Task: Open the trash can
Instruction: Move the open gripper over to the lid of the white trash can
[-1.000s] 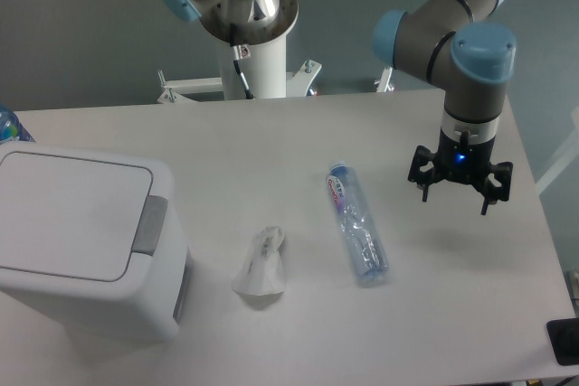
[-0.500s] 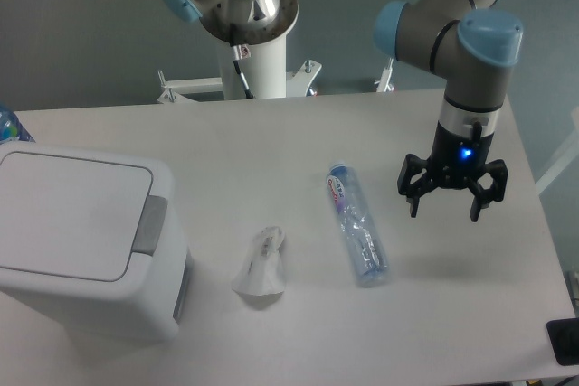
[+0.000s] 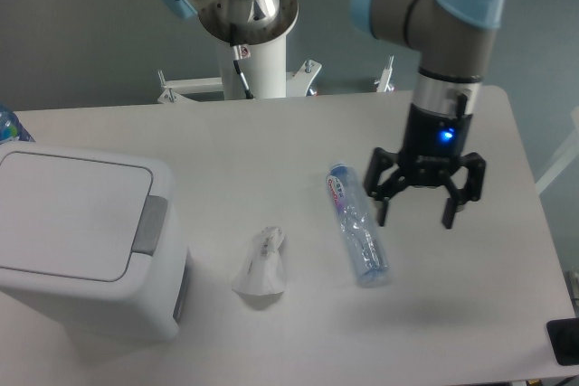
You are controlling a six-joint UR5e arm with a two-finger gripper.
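One trash can (image 3: 81,241) far left of end effector (image 3: 415,212).

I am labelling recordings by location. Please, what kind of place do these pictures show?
Probably a robotics lab or test bench, not a home. A robot arm with an open gripper hangs over a plain grey table, its pedestal is bolted behind, and a trash can, plastic bottle and crumpled tissue are laid out.

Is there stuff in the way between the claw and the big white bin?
Yes. A plastic bottle and a crumpled tissue lie flat on the table between the open claw and the trash can. The claw hangs above them.
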